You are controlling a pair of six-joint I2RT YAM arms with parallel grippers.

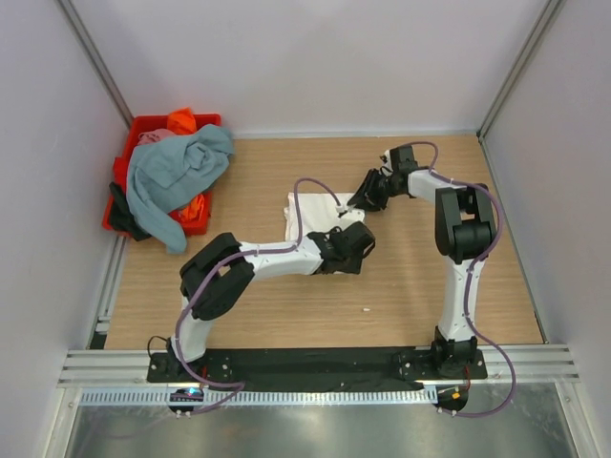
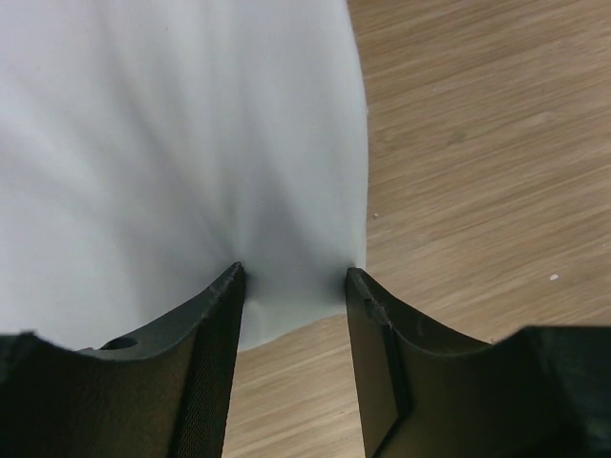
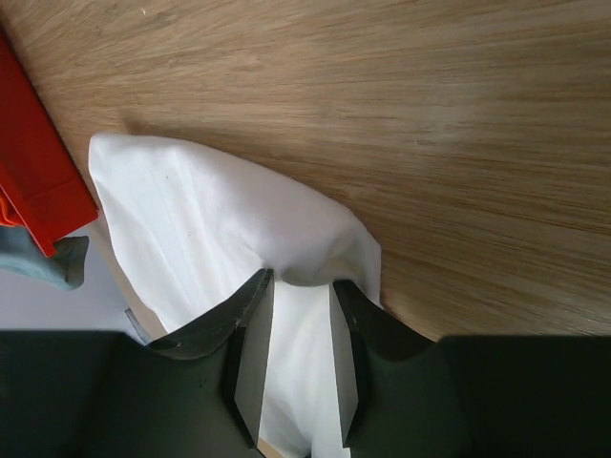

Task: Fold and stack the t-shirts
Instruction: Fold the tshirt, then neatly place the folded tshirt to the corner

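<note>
A folded white t-shirt (image 1: 310, 215) lies mid-table. My left gripper (image 1: 361, 240) is at its near right corner. In the left wrist view the left gripper (image 2: 294, 277) has its fingertips apart at the shirt's edge (image 2: 191, 143), and creases fan out from between them. My right gripper (image 1: 366, 198) is at the shirt's far right corner. In the right wrist view the right gripper (image 3: 301, 281) is partly open around a raised fold of the white shirt (image 3: 191, 219). A grey-blue shirt (image 1: 177, 176) hangs over the crate, with orange (image 1: 181, 121), pink (image 1: 151, 136) and dark (image 1: 119, 215) cloth beside it.
The red plastic crate (image 1: 129, 157) stands at the far left of the wooden table and shows at the left edge of the right wrist view (image 3: 38, 162). White walls close in the back and both sides. A metal rail runs along the near edge.
</note>
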